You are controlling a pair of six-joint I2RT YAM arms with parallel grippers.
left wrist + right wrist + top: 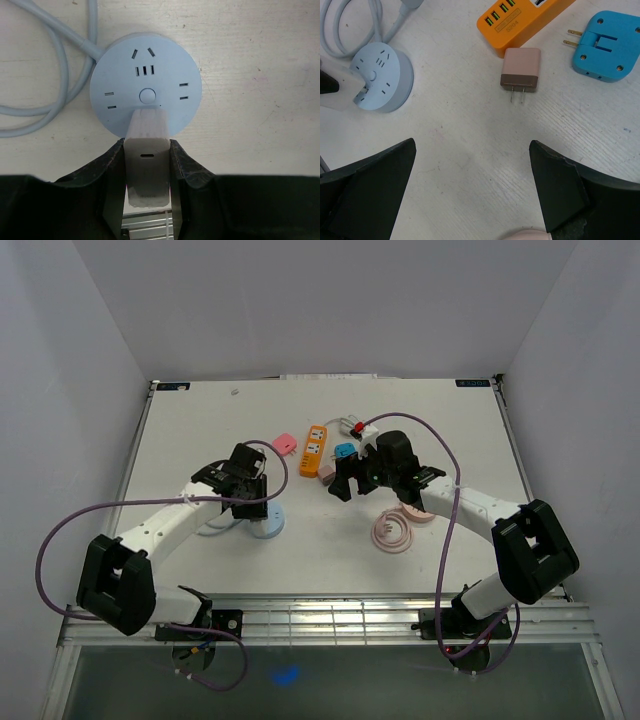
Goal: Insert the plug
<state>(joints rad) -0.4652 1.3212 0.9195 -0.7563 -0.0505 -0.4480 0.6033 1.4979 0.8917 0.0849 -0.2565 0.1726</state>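
My left gripper (146, 150) is shut on a white plug (146, 170), a flat charger block. The plug's front end rests against the near side of a round pale blue socket hub (145, 90), over its lower edge. From above, the left gripper (250, 502) stands right over the hub (270, 525). My right gripper (472, 150) is open, with only bare table between its fingers. It hovers to the right of the hub (382, 82), and the white plug (340, 95) shows at that view's left edge. In the top view the right gripper (345, 480) is at mid-table.
An orange power strip (314, 448) lies behind the grippers, with a pink plug (285, 444) to its left. A blue plug (606, 45) and a pink-brown charger (520, 70) lie near it. A pink coiled cable (393, 532) sits under the right arm. The hub's grey cord (50, 75) loops to the left.
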